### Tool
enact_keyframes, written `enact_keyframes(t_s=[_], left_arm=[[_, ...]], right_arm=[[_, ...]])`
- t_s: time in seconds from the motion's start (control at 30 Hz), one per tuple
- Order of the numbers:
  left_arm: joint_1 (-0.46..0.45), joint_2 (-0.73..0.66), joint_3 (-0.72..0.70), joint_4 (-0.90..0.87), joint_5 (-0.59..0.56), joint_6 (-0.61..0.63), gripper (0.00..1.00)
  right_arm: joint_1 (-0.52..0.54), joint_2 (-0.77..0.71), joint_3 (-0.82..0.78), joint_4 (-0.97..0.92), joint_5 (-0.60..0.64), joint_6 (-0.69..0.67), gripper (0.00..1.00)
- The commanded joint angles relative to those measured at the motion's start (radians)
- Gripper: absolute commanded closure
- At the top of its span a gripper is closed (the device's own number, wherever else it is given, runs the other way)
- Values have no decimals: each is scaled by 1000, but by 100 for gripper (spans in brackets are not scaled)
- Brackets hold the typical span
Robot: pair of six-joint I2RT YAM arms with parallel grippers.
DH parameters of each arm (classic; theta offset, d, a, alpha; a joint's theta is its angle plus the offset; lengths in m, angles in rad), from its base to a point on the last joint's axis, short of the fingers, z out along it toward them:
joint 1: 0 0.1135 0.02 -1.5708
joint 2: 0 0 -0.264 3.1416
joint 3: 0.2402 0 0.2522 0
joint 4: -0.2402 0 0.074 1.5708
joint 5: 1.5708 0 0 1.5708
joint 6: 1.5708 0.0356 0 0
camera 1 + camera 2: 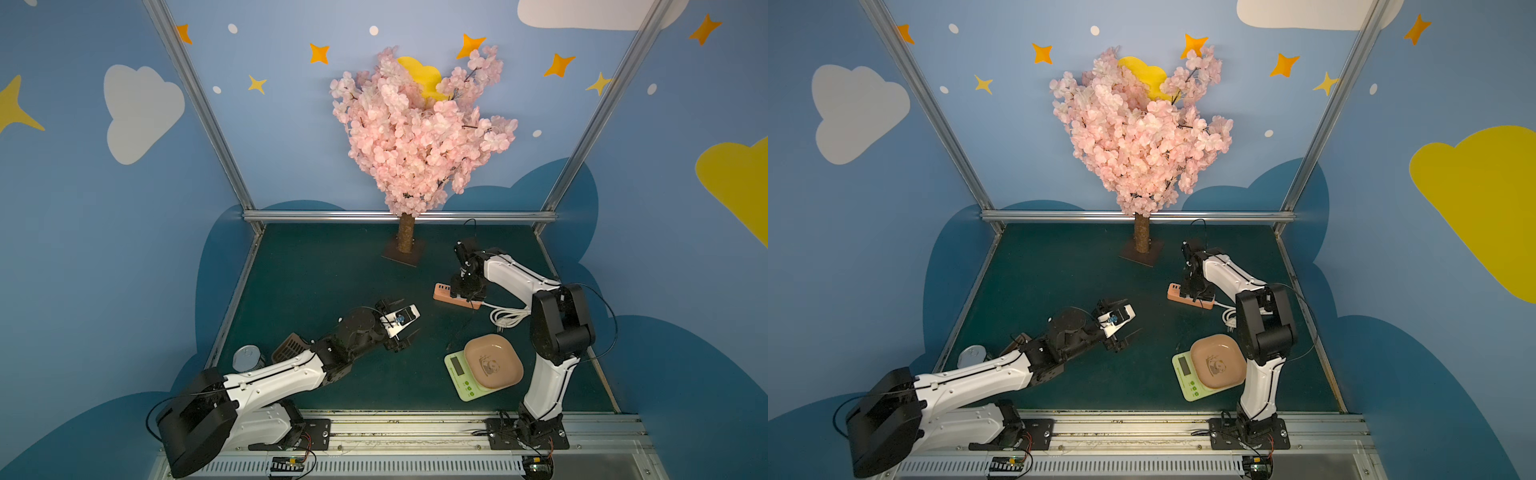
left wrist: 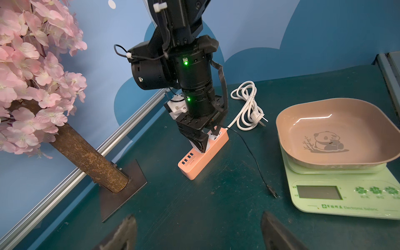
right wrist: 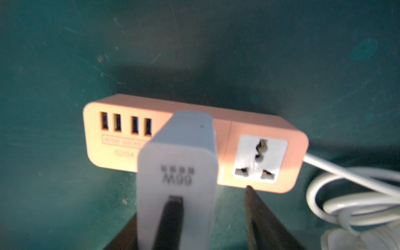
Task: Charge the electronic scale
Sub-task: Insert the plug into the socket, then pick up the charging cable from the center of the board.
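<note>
Under the right claw, power strip half-hidden

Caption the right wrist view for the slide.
Right gripper open astride the white 66W charger block seated in the orange power strip.

The charger is blurred in the right wrist view, cut off at the edge, and hides part of the strip. In a top view the right end effector covers the strip's middle.
</note>
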Motion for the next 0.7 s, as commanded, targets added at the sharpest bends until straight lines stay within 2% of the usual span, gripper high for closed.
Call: enact_keyframes(t_s=[0.0, 0.13, 0.3, 0.53, 0.67], left_arm=[[-3, -16, 3, -11, -7, -10, 11], [-4, -3, 3, -2, -9, -14, 11], [-3, 27, 7, 13, -3, -40, 10], [-5, 98, 31, 34, 25, -103, 10], [-5, 139, 50, 57, 56, -129, 10]], right_arm=[[-8, -84, 17, -98, -7, -23, 31], [-19, -199, -22, -127, -33, -36, 25], [-19, -343, -113, -153, -106, -57, 24], [-4, -478, -331, -86, -305, -8, 32], [2, -476, -431, 14, -344, 43, 37]])
